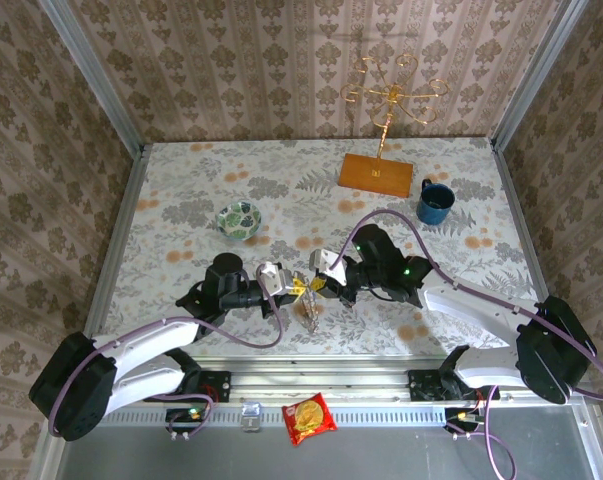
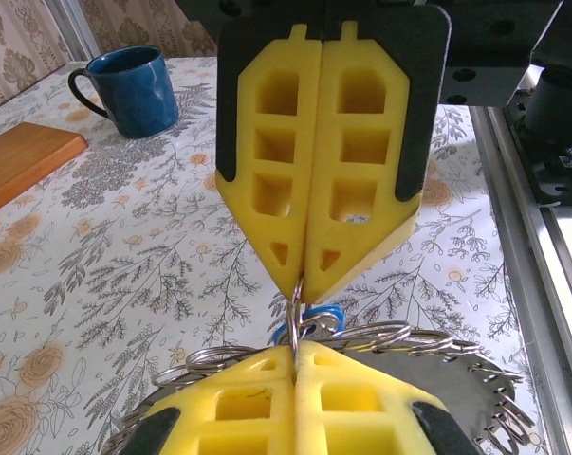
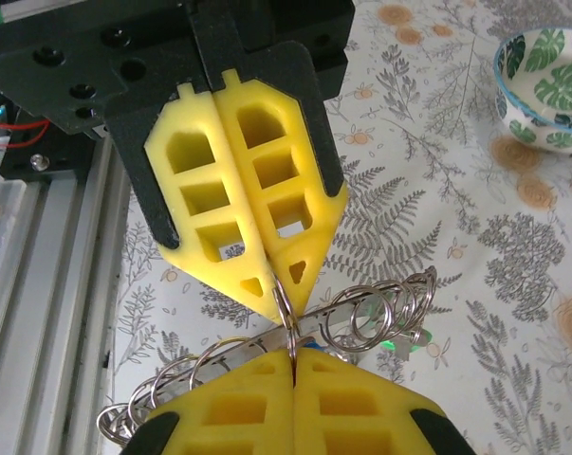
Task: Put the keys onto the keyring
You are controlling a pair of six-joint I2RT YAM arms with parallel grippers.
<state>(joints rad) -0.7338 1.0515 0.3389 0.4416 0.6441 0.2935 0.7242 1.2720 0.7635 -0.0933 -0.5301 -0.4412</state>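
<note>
The keyring [image 1: 309,312] hangs between my two grippers above the near middle of the table, a flat grey metal piece [image 2: 413,364] carrying several small wire split rings along its rim [image 3: 320,314]. My left gripper [image 2: 295,349] is shut on one thin split ring of it. Directly opposite, tip to tip, my right gripper [image 2: 304,277] is shut on that same wire loop. In the right wrist view the right gripper [image 3: 293,353] and left gripper [image 3: 281,282] meet the same way. The blue key [image 2: 335,313] sits just behind the pinched loop. The green key [image 3: 400,342] hangs under the ring's far end.
A blue mug [image 1: 435,203] stands at the back right beside a wooden base with a gold wire stand [image 1: 376,173]. A green-patterned bowl [image 1: 239,218] sits back left. A snack packet [image 1: 309,418] lies on the metal rail [image 1: 311,385] at the near edge.
</note>
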